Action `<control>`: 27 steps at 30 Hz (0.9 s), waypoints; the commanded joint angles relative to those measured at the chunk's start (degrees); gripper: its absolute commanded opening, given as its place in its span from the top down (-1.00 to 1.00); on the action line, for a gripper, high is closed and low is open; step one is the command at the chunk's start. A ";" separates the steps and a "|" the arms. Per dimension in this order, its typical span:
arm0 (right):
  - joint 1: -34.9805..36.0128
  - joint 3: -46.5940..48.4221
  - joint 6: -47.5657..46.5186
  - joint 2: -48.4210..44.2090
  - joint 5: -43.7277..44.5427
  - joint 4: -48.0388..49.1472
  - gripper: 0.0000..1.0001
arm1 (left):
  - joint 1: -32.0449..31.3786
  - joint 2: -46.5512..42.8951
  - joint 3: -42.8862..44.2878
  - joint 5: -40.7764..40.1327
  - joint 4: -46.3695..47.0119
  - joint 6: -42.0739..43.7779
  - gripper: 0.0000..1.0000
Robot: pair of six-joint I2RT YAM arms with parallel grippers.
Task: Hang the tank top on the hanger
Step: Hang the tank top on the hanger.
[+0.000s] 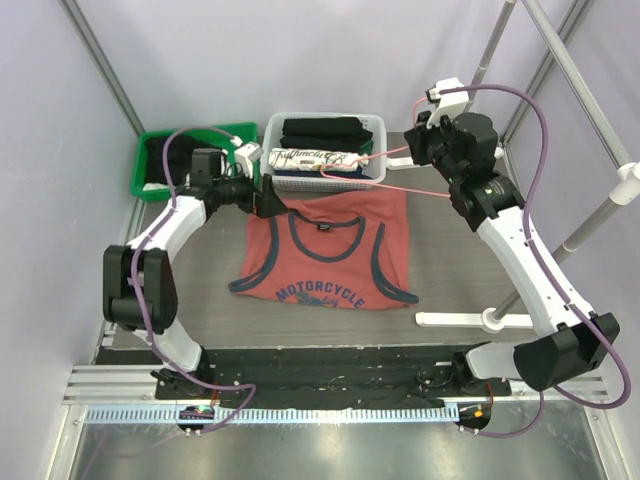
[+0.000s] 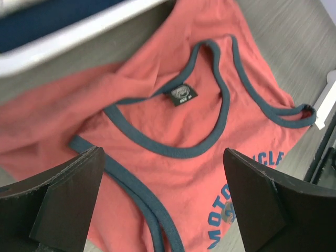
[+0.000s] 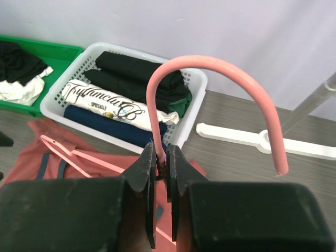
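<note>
The rust-red tank top [image 1: 325, 255] lies flat on the table, neck toward the far side, chest graphic up. My left gripper [image 1: 275, 203] is open and hovers over its upper left shoulder. In the left wrist view its fingers [image 2: 68, 199] stand wide apart above the tank top [image 2: 178, 115], near the navy neck and armhole trim, empty. My right gripper [image 1: 420, 150] is shut on the pink hanger [image 1: 400, 172] and holds it above the shirt's far right corner. In the right wrist view the gripper [image 3: 161, 163] clamps the neck of the hanger [image 3: 210, 65] below the hook, over the tank top [image 3: 31, 152].
A white basket [image 1: 375, 125] of folded black, white printed and navy clothes stands just behind the shirt. A green bin [image 1: 150, 150] is at the back left. A white garment rack base [image 1: 460, 320] and its poles [image 1: 600, 210] stand on the right.
</note>
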 commanded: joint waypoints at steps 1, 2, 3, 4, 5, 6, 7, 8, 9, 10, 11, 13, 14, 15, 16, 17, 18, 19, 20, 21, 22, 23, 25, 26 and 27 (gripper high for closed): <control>0.13 -0.54 -2.24 -3.14 3.58 1.61 0.98 | -0.20 3.93 1.28 3.52 -1.38 -1.99 -0.99; 0.13 -0.72 -2.41 -3.32 4.10 1.61 0.98 | -0.29 5.77 1.81 4.39 -1.38 -2.70 -0.99; 0.13 -0.72 -2.50 -3.41 4.19 1.52 0.98 | -0.29 6.57 1.99 4.49 -1.29 -3.32 -0.99; -0.04 -0.80 -2.68 -3.58 4.37 1.52 0.98 | -0.29 7.27 2.25 4.40 -1.20 -4.37 -0.99; 0.04 -0.81 -2.68 -3.67 4.28 1.52 0.98 | -0.20 8.06 2.51 4.57 -1.12 -4.73 -0.99; 0.04 -0.81 -2.68 -3.76 4.37 1.52 0.98 | -0.29 9.29 2.69 4.49 -1.12 -5.17 -0.99; -0.04 -0.89 -2.77 -3.93 4.46 1.43 0.98 | -0.20 10.08 2.69 4.66 -1.12 -5.87 -0.99; -0.04 -0.81 -2.86 -3.94 4.46 1.43 0.98 | -0.29 10.53 2.78 5.01 -1.12 -6.14 -0.99; -0.13 -0.72 -2.94 -4.02 4.37 1.52 0.98 | -0.29 11.23 2.69 5.10 -1.12 -6.40 -0.99; -0.13 -0.80 -2.94 -4.02 4.54 1.43 0.98 | -0.29 11.58 2.60 5.19 -0.85 -6.66 -0.99; -0.13 -0.81 -3.12 -4.02 4.55 1.43 0.98 | -0.20 11.76 2.60 5.19 -0.94 -6.84 -1.00; -0.22 -0.89 -3.03 -3.94 4.28 1.43 0.98 | -0.20 11.94 2.08 4.32 -0.68 -6.75 -0.99; -0.22 -0.81 -3.03 -3.94 4.11 1.34 0.98 | -0.29 11.94 1.99 3.96 -0.68 -6.49 -0.99; -0.22 -0.89 -3.03 -3.94 4.11 1.34 0.98 | -0.29 11.94 1.64 3.18 -0.68 -6.32 -0.99; -0.22 -0.81 -2.94 -4.02 3.85 1.34 0.98 | -0.20 11.76 1.64 2.56 -0.76 -6.23 -0.99; -0.22 -0.81 -2.94 -4.02 3.76 1.43 0.98 | -0.20 11.76 1.64 2.03 -1.03 -5.96 -0.99; -0.22 -0.89 -2.86 -3.85 3.58 1.34 0.98 | -0.29 11.85 1.64 0.64 -1.12 -5.70 -1.00; -0.22 -0.72 -2.86 -3.76 3.41 1.34 0.98 | -0.29 12.02 1.55 -0.34 -1.20 -5.70 -0.99; -0.22 -0.72 -2.77 -3.76 3.32 1.26 0.98 | -0.29 12.20 1.81 -1.22 -1.81 -5.52 -0.99; -0.22 -0.72 -2.77 -3.67 3.32 1.26 0.98 | -0.29 12.55 1.99 -1.92 -2.08 -4.91 -1.00; -0.22 -0.54 -2.77 -3.58 3.23 1.17 0.98 | -0.29 12.73 2.34 -3.32 -2.60 -4.73 -0.99; -0.22 -0.54 -2.68 -3.67 3.14 1.17 0.98 | -0.29 13.42 2.69 -3.77 -3.13 -4.73 -0.99; -0.22 -0.37 -2.68 -3.58 3.05 1.08 0.98 | -0.29 13.96 3.04 -4.91 -3.40 -4.64 -0.99; -0.22 -0.37 -2.68 -3.67 3.05 0.91 0.98 | -0.38 14.39 3.22 -5.44 -3.58 -4.82 -0.99; -0.22 -0.28 -2.68 -3.76 2.97 0.90 0.98 | -0.38 14.57 3.48 -5.70 -3.66 -4.91 -0.99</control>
